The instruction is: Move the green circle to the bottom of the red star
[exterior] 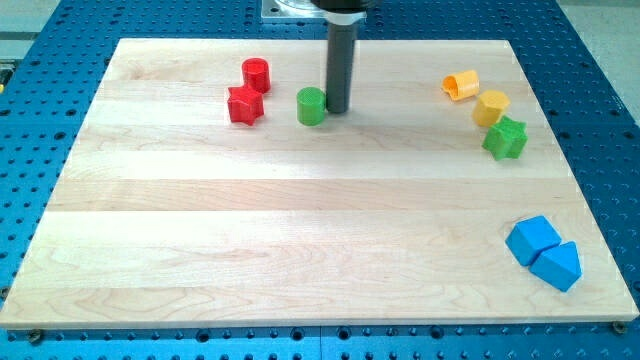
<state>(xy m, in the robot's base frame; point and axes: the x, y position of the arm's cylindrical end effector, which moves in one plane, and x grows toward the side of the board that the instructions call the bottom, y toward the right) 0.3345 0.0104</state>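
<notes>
The green circle [311, 105] sits on the wooden board [300, 230] in its upper part, a little toward the view's left of centre. Everything else is placed from that green circle.

Just beside it, on the view's right and slightly toward the view's top, stands the dark rod, and my tip [337, 110] rests on the board there, so close to the green circle that it looks to be touching its edge; I cannot tell for certain whether there is a sliver of gap. The arm carries no claw at all, only this straight rod, so there is nothing to be apart, together or clamped.

To the view's left of the green circle, near but clearly apart, lies the red star [245, 104], at about the same height in the view. Just above that star, toward the view's top, stands a red cylinder [257, 74], close to the star.

Well apart from the green circle, toward the view's right, is a cluster of three: a yellow piece [461, 85] with an open, curved shape, a yellow hexagon-like block [491, 107] just below it, and a green star [505, 138] below that again.

Far toward the view's bottom right, near the board's corner, a blue cube-like block [532, 240] and a blue wedge-like block [558, 266] lie touching each other.
</notes>
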